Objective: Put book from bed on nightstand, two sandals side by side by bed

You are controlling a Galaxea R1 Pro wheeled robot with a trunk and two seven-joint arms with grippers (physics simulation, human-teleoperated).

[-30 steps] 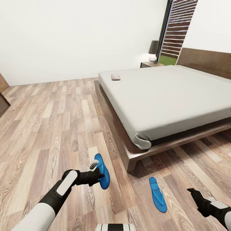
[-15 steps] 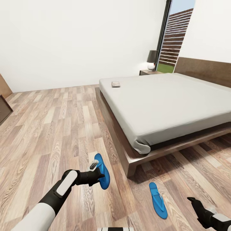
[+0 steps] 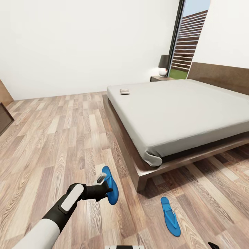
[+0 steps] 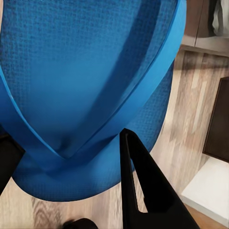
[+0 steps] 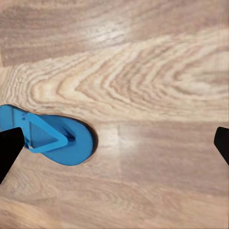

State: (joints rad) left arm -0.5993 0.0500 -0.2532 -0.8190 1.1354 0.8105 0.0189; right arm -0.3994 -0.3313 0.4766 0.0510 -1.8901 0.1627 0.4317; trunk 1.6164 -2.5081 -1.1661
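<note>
No text, label, brand, number or sign can be read in any of the views. The book [image 3: 125, 91], lying on the bed [image 3: 180, 110] in the upper middle of the head view, is too small for anything on its cover to be made out. The blue sandals [image 3: 170, 216] carry no visible marking.

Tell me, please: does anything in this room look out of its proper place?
Yes. The two sandals are apart: one is held by the left gripper, the other lies alone on the floor. The book lies on the bed.
</note>
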